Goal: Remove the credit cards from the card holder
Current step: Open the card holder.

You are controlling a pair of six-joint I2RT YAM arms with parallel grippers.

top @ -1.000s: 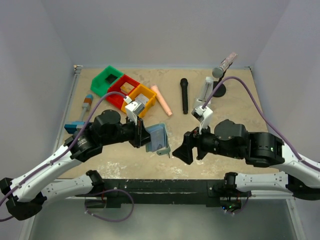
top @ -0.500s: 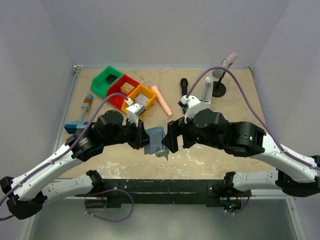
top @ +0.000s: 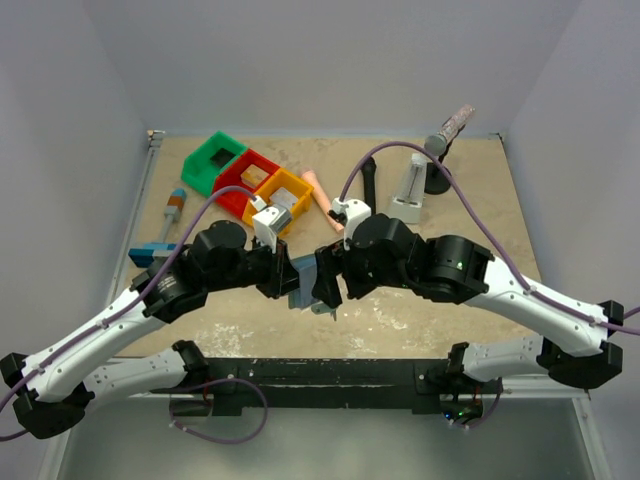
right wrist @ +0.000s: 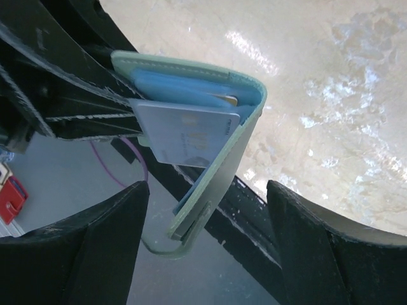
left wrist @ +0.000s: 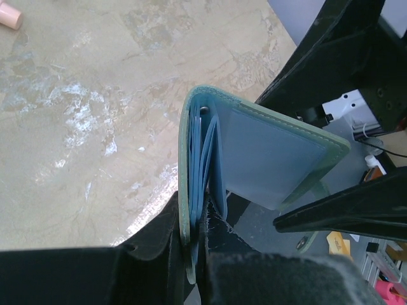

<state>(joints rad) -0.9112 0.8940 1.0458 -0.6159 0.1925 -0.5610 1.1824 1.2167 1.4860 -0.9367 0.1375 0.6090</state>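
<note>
Tabletop (top: pixel 500 180): beige, mottled, pale scuffs. Far left: green bin (top: pixel 205 172), red bin (top: pixel 237 187), orange bin (top: pixel 297 185) touching in diagonal row. Pink cylinder (top: pixel 316 187) just beside orange bin. Black microphone (top: pixel 370 180), white stand (top: pixel 408 197), round-based stand (top: pixel 437 183) far right. Blue-orange tool (top: pixel 175 207) near left edge.

The card holder (top: pixel 303 278) sits between the left gripper (top: pixel 289 278) at its 9 o'clock and the right gripper (top: pixel 326 284) at its 3 o'clock. A credit card (right wrist: pixel 184 136) lies in its pocket. Three bins (top: pixel 232 190) stand at its 11 o'clock.
</note>
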